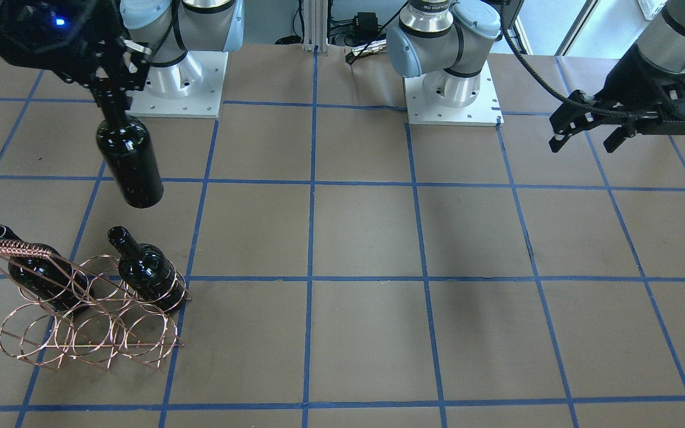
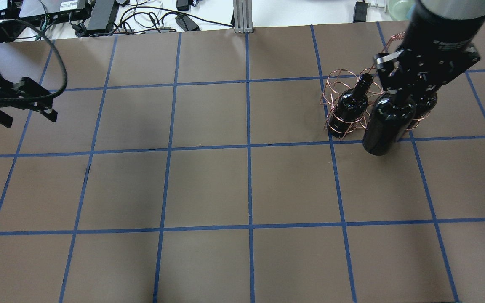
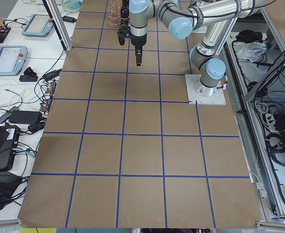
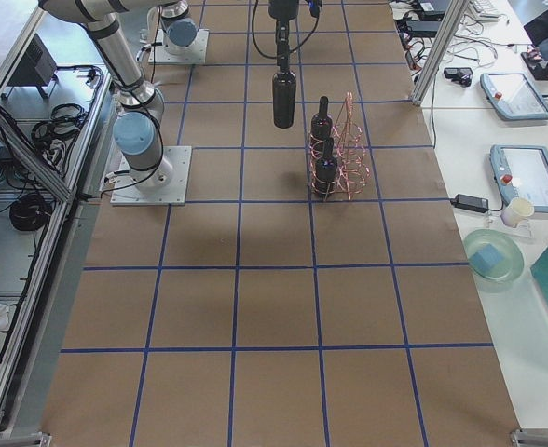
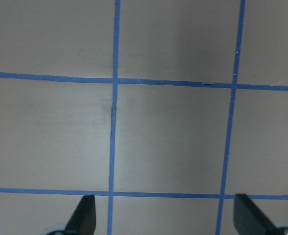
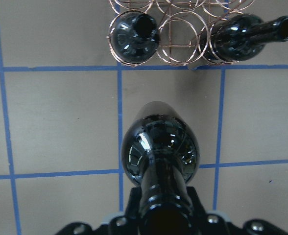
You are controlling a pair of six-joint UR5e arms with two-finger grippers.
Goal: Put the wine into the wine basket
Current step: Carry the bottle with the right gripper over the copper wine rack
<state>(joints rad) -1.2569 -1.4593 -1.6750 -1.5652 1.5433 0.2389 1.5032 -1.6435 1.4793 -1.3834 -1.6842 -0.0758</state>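
Observation:
My right gripper [image 2: 406, 90] is shut on the neck of a near-black wine bottle [image 2: 387, 122], which hangs upright above the table just in front of the copper wire basket [image 2: 339, 82]. In the front view the held bottle [image 1: 129, 160] is up and back from the basket [image 1: 81, 333]. Two like bottles [image 1: 146, 270] [image 1: 36, 267] stand in the basket's end rings on the robot's side. In the right wrist view the held bottle [image 6: 161, 147] is below the basket [image 6: 180, 29]. My left gripper [image 2: 27, 115] is open and empty at the far left, fingertips [image 5: 83, 215] wide apart.
The table is brown paper with a blue tape grid. The arm bases [image 1: 452, 89] stand on white plates along the robot's edge. Cables and devices [image 2: 99, 12] lie past the far table edge.

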